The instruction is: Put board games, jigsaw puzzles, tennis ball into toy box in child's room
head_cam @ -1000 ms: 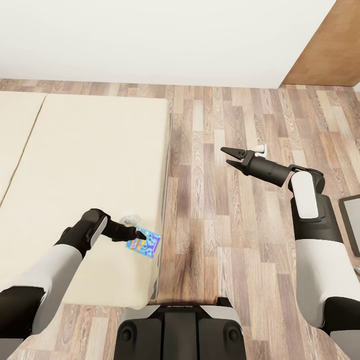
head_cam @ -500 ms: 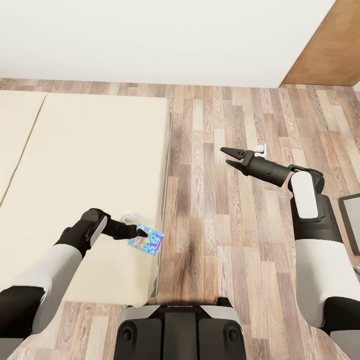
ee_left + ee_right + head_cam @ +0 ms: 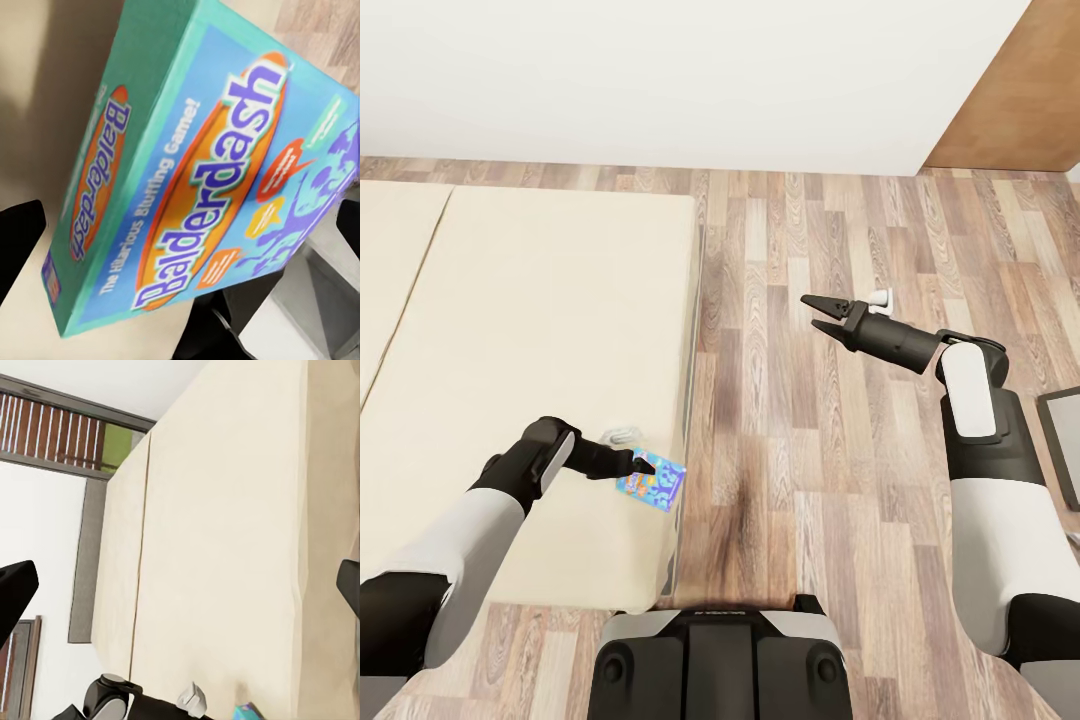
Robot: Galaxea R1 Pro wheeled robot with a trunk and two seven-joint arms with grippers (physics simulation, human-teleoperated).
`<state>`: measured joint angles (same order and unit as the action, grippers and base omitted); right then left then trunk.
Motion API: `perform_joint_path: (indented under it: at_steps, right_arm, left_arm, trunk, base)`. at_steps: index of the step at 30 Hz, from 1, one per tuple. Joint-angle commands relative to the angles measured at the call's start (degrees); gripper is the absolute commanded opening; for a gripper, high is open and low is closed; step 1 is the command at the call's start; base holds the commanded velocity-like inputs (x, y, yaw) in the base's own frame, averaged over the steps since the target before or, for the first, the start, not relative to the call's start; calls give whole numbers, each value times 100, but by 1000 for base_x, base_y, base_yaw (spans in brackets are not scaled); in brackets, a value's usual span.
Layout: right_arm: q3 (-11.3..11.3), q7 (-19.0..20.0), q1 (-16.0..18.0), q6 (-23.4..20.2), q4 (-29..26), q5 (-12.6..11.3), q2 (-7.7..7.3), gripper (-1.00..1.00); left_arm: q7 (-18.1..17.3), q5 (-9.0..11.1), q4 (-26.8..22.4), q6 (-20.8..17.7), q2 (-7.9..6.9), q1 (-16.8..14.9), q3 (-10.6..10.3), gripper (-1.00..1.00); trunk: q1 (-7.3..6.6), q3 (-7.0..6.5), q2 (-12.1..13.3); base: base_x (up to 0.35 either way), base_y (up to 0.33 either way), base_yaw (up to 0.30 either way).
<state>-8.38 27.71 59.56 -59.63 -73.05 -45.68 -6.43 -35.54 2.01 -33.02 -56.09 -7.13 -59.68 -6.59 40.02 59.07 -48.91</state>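
My left gripper (image 3: 644, 465) is open at the small blue Balderdash game box (image 3: 651, 483) near the bed (image 3: 540, 330) edge; my right gripper (image 3: 816, 313) is spread wide over the floor (image 3: 810, 470), holding nothing.

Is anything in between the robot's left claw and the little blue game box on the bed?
No. The left claw is already at the blue game box, near the bed's edge, with nothing between them.

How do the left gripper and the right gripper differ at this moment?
The left gripper is at the small blue board game near the corner of the bed; the right gripper holds nothing. The left is low by the mattress; the right hangs open over the wood floor. Both are black with two fingers.
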Motion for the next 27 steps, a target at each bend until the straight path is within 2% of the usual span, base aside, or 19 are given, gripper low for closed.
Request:
perform_joint_path:
  at_steps: [1,15,18,23,27]
  right_arm:
    - [-11,56,4,-23,1,51,1,100]
    - [-17,58,4,-23,1,51,1,100]
    - [-14,57,5,-23,1,51,1,100]
    - [-7,55,6,-23,1,51,1,100]
    - [-12,56,5,-23,1,51,1,100]
  left_arm:
    - [8,-43,-2,-7,-8,0,-35,100]
    - [3,-43,-17,-11,-15,0,-35,100]
    - [-10,-43,-157,-38,-34,0,-35,100]
    - [-191,-22,-340,-71,-203,0,-27,100]
    - [-639,-24,-398,-77,-357,-3,-24,100]
  trunk:
    - [1,4,-3]
    - [1,-23,-3]
    - [1,-24,-3]
    - [1,-25,-3]
    - [1,-25,-3]
  base:
    - [0,0,0]
    - [0,0,0]
    - [0,0,0]
    - [0,0,0]
    - [0,0,0]
